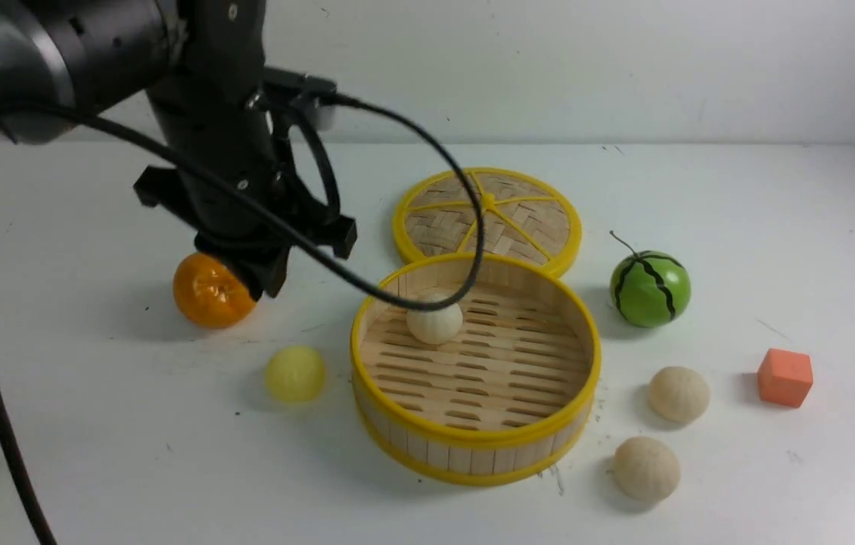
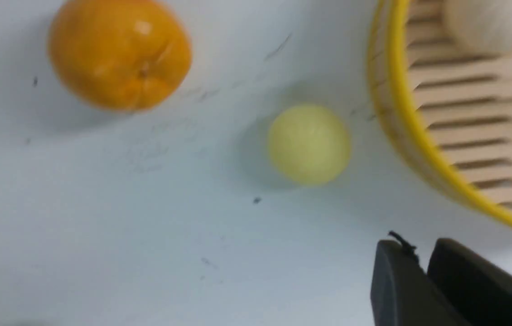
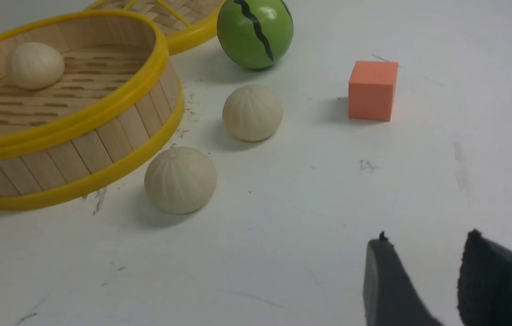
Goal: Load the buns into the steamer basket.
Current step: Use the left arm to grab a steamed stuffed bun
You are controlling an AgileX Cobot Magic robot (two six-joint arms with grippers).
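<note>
the counter [image 1: 132, 454] is white, with little dark marks and scratches on it, and a plain pale wall [image 1: 624, 68] stands behind it. i see no writing i can read. the round steamer basket [image 1: 477, 435] sits on the counter, with one white bun [image 1: 435, 319] inside. a yellow bun [image 1: 296, 374] is on the counter, between the basket and the orange [image 1: 212, 291]. two more white buns [image 1: 647, 469] are on the robot's right side of the basket, near a red block [image 1: 785, 378] and a green striped ball [image 1: 650, 288]. the left hand [image 2: 412, 253] is over the counter, its tips almost pressed together, with nothing in them. the right hand [image 3: 428, 240] shows only in its own wrist view, its tips spread apart and holding nothing. the front view shows all of the woven lid [image 1: 488, 216] but a bit behind the basket and cable [image 1: 427, 304]; the right wrist view shows just a piece.
</note>
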